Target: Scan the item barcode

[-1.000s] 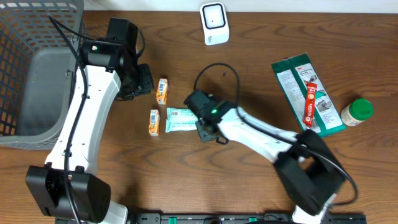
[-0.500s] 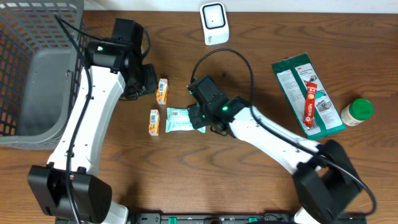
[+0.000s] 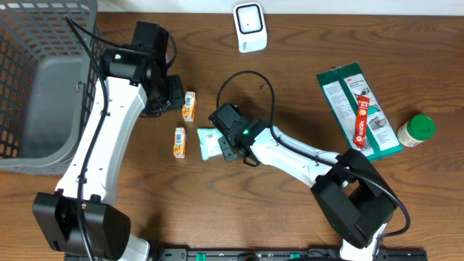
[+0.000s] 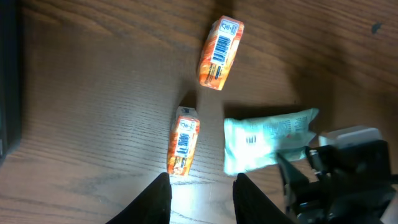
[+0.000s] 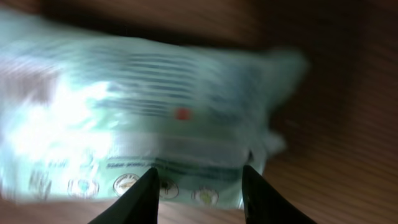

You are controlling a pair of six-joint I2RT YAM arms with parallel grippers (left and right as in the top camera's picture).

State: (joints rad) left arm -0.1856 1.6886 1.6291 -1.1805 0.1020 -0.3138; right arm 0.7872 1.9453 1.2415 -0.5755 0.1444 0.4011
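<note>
Grey basket (image 3: 22,43) far left; green pack (image 3: 339,93) and jar (image 3: 416,130) far right.

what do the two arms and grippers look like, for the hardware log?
Both alike: left arm and right arm have white tubular links, black joint housings and black bases, a green light near each wrist, black cables looping off. Left gripper and right gripper are black, two tapered fingers each.
</note>
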